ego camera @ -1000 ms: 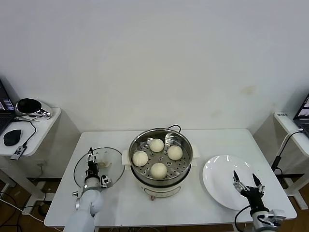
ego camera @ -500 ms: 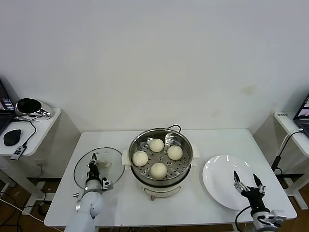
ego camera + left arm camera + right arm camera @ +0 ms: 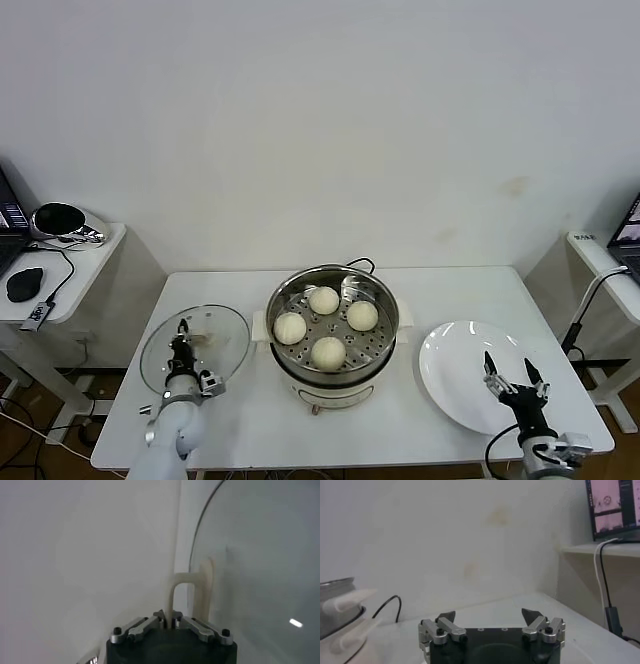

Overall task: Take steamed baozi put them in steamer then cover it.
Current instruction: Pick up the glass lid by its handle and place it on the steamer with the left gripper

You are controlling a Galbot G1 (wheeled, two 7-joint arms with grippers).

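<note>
The steamer [image 3: 332, 345] stands at the table's middle, uncovered, with four cream-white baozi [image 3: 328, 351] on its perforated tray. My left gripper [image 3: 181, 349] is shut on the cream-white bar handle [image 3: 176, 592] of the glass cover [image 3: 195, 345] and holds the cover tilted up, lifted off the table to the left of the steamer. In the left wrist view the glass disc [image 3: 260, 570] stands on edge beside the handle. My right gripper [image 3: 511, 376] is open and empty over the white plate [image 3: 465, 385]; its jaws stand wide apart in the right wrist view [image 3: 489, 615].
The steamer's cord [image 3: 387, 605] runs behind it on the table. A side table with a black mouse [image 3: 24, 283] and a shiny bowl [image 3: 60, 220] stands at the far left. A shelf with a monitor [image 3: 615, 505] is at the far right.
My left gripper has closed on the cover's handle and lifted the cover, moving it left and tilting it up. The right arm has not moved.
</note>
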